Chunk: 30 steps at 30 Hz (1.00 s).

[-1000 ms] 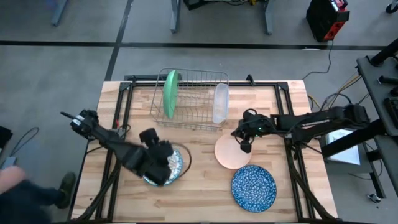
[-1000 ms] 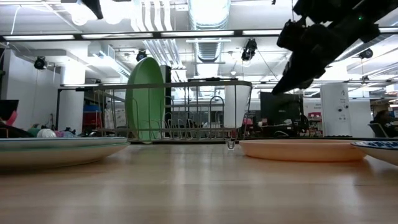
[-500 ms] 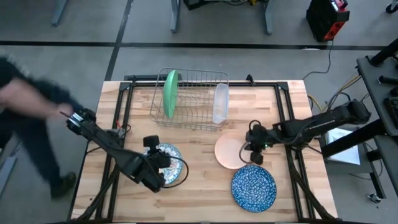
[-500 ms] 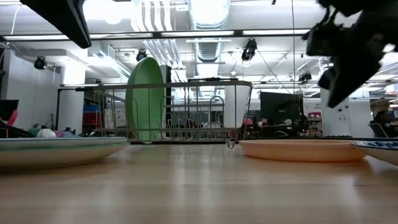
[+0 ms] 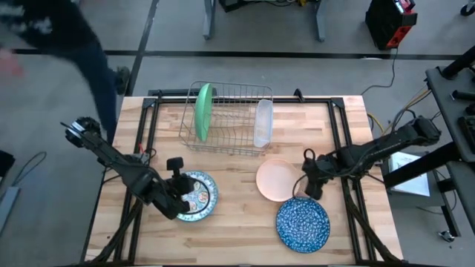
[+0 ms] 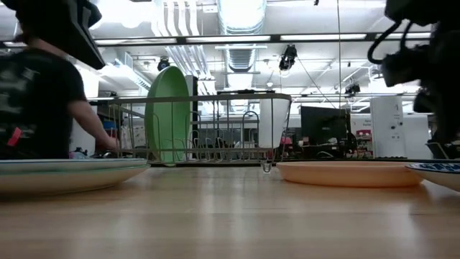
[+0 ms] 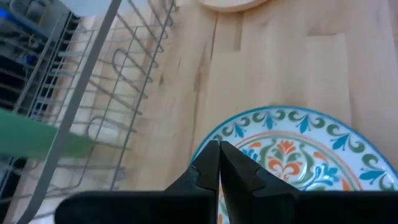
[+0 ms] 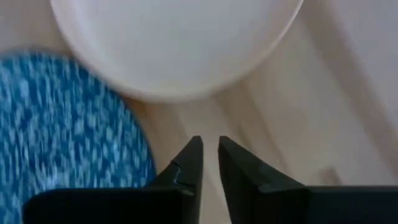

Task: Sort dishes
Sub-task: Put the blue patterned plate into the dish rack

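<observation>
A person [image 5: 67, 37] is seen on the floor beyond the desk's far left corner, blurred in the high view and shown from behind at the left of the low view. The left gripper [image 5: 177, 165] is held over the far edge of the white floral-patterned plate [image 5: 197, 196], which lies flat near the front left of the desk [image 5: 237, 222]; in the left wrist view its fingers [image 7: 211, 168] are pressed together with nothing between them, pointing over the plate's rim. At the far edge of the desk, towards the middle, the silver wire rack [image 5: 226, 119] is placed, with the plain green plate [image 5: 202, 111] standing upright in its left part and the clear plastic tray [image 5: 263, 122] standing on edge at its right end. Right of centre, the peach-pink shallow bowl [image 5: 276, 180] rests flat on the desk, and the blue speckled plate [image 5: 303, 224] lies just in front of it, close to the front edge, the two rims near each other. The right gripper [image 5: 310, 185] is positioned just beside the bowl's right rim and above the far edge of the blue plate; in the right wrist view its fingers [image 8: 189, 163] are seen almost together, a narrow gap left between them, empty, over bare wood between bowl and plate.
</observation>
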Motion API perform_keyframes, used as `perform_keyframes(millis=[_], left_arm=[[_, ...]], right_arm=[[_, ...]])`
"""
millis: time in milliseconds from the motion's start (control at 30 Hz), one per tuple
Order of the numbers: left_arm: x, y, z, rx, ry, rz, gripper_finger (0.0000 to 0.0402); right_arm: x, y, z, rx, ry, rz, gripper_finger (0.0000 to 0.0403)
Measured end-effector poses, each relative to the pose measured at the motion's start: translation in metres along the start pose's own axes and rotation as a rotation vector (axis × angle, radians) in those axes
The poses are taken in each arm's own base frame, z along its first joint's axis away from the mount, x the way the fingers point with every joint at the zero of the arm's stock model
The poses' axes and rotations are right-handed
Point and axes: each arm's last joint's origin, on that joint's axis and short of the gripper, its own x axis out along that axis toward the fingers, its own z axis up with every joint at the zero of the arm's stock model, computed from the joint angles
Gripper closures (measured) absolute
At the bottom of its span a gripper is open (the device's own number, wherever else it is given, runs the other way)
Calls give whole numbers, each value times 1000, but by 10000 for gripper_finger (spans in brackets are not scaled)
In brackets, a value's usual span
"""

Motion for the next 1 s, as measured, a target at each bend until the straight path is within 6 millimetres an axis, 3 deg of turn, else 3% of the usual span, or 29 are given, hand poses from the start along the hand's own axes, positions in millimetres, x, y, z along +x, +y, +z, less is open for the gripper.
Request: perform_keyframes(millis=[233,433,667,800,1000], left_arm=[[4,1,-8,23,-44,-26,401],[8,0,-13,34,-33,-18,401],[18,-3,-22,40,-49,-17,401],[17,-11,-9,51,-167,-98,401],[9,-16,25,198,-430,-142,401]], right_arm=[[0,15,-18,-251,50,50,286],[2,29,-24,-218,-16,82,251],[13,33,-24,-136,-10,38,237],[20,34,-25,-59,69,37,236],[18,36,-34,76,112,32,243]])
